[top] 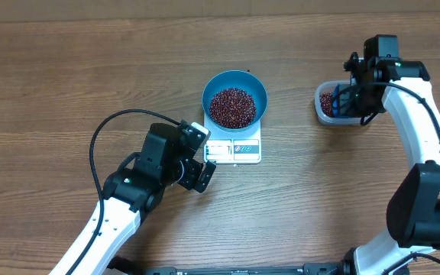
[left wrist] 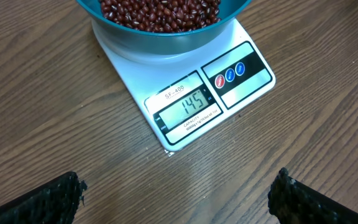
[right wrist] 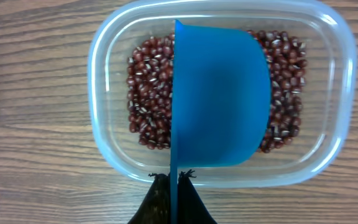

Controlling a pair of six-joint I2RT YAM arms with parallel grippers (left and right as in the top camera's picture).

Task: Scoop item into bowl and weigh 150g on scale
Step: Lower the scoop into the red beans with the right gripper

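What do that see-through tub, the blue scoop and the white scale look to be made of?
Tub: probably thin clear plastic, glossy; the table grain shows through its rim.
Scoop: seemingly blue plastic, opaque, matte, evenly coloured, with a thin edge.
Scale: likely smooth white plastic casing, slightly shiny, with a printed label panel and grey display.

I count one scale [top: 235, 150], with one bowl [top: 260, 92] on it. Right of the scale are one tub [top: 319, 107] and one scoop [right wrist: 219, 93]. The beans [top: 233, 107] are too many to count; they lie in two heaps, one in the bowl and one in the tub. The scale has three buttons [left wrist: 230, 73] and one display [left wrist: 188, 106]. I have two grippers: my left gripper [top: 201, 153] and my right gripper [right wrist: 174, 180].
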